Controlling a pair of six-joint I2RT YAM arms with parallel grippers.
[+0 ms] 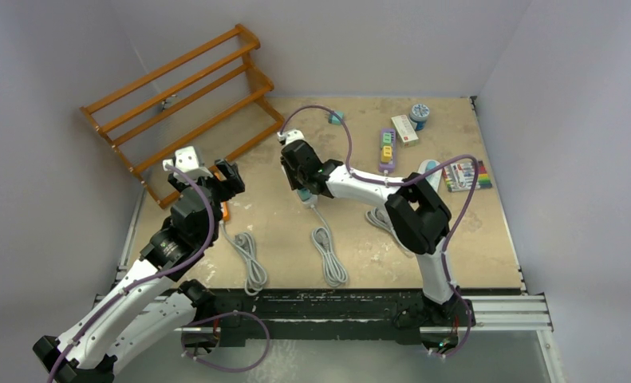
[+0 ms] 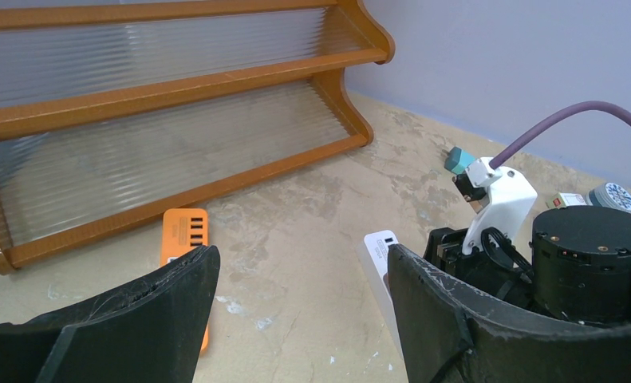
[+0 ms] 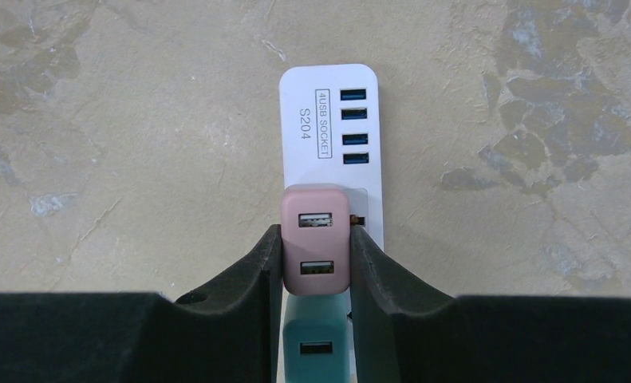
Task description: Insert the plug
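Observation:
In the right wrist view my right gripper (image 3: pixel 316 259) is shut on a pink USB charger plug (image 3: pixel 316 239) and holds it over the white power strip (image 3: pixel 332 120) marked "4USB SOCKET S204". A teal charger (image 3: pixel 316 343) sits on the same strip just in front of the pink one. From above, the right gripper (image 1: pixel 304 187) is over the strip at mid table. My left gripper (image 2: pixel 296 295) is open and empty above the bare table, between an orange power strip (image 2: pixel 184 235) and the white strip (image 2: pixel 380 259). In the top view the left gripper (image 1: pixel 226 182) hovers by the orange strip (image 1: pixel 226 211).
A wooden rack (image 1: pixel 184 96) stands at the back left. Two grey coiled cords (image 1: pixel 252 263) (image 1: pixel 328 255) lie near the front. A purple power strip (image 1: pixel 387 148), a teal plug (image 1: pixel 337 118), small boxes and a colourful card (image 1: pixel 465 175) lie at the back right.

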